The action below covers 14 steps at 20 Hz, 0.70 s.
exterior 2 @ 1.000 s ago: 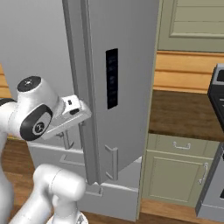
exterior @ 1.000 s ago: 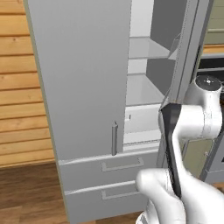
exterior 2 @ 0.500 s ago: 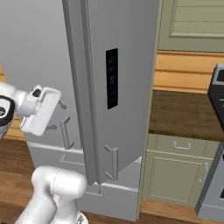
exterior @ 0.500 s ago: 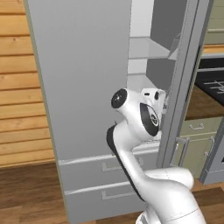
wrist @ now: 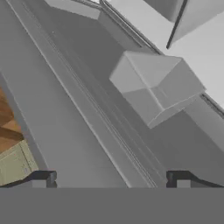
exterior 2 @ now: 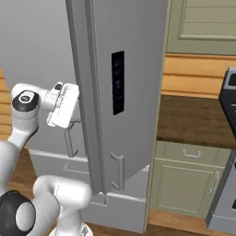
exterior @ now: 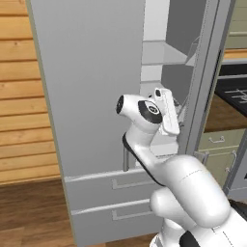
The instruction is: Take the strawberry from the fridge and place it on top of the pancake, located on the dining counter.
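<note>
Fridge point(exterior: 91, 87) is the biggest thing here: tall, light grey, two doors, two bottom drawers point(exterior: 113, 198) with bar pulls. In the left base view its left door is closed and its right door point(exterior: 212, 72) is swung open, showing the white interior and white shelves point(exterior: 161, 53) in the gap between them. In the right base view the open door point(exterior 2: 124, 92) stands edge-on, with a dark vertical control panel point(exterior 2: 118, 83) on its face and a bar handle point(exterior 2: 119, 171) lower down.

Wooden plank wall point(exterior: 21, 96) sits left of the fridge, over a dark wood floor point(exterior: 29, 212). On the right side, pale green base cabinets point(exterior 2: 189, 184) carry a dark brown desk top point(exterior 2: 193, 120), with a green upper cabinet point(exterior 2: 203, 23) above.

White arm point(exterior: 144, 125) rises in front of the fridge, with its hand raised at the gap between the two doors, at about the height of the lower shelves.

Gripper point(exterior: 181, 113) points at the inner side of the open right door, jaws spread wide, nothing between them. In the hand view both dark fingertips point(wrist: 43, 178) sit far apart at the bottom edge, looking along a grey door surface past a grey box-shaped bin point(wrist: 155, 85) toward white shelving point(wrist: 197, 39).

Strawberry: cannot tell where it is; no red fruit can be made out on the visible shelves.
</note>
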Motion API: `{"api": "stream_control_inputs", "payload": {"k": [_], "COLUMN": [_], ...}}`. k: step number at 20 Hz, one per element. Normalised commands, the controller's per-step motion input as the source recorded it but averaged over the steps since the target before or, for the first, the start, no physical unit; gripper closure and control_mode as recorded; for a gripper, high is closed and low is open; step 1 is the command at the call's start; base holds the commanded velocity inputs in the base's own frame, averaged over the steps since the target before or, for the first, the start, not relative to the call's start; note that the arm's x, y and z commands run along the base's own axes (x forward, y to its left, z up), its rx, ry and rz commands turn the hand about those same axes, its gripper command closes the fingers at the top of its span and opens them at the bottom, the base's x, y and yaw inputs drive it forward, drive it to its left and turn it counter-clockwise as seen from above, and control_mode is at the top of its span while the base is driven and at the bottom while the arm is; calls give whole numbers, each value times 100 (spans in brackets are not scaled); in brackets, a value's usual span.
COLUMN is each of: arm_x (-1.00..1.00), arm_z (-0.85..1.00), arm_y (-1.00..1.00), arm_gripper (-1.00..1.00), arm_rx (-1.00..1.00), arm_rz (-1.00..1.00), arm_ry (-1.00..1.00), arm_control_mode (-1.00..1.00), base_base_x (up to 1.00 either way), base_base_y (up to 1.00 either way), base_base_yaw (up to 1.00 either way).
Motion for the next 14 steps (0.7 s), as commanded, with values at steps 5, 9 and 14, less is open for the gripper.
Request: {"api": "stream_control_inputs", "payload": {"k": [5, 9, 14], "arm_x": [-24, -49, -33], "arm_z": [17, 9, 5], "arm_y": [-51, -67, -77], "arm_gripper": [-100, -100, -100], "arm_rx": [-16, -8, -7], "arm_rz": [-3, -9, -5], "arm_ry": [15, 10, 7], "arm_control_mode": [-100, -100, -100], "base_base_x": [0, 0, 0], "base_base_y": [0, 0, 0], "base_base_yaw": [0, 0, 0]}}
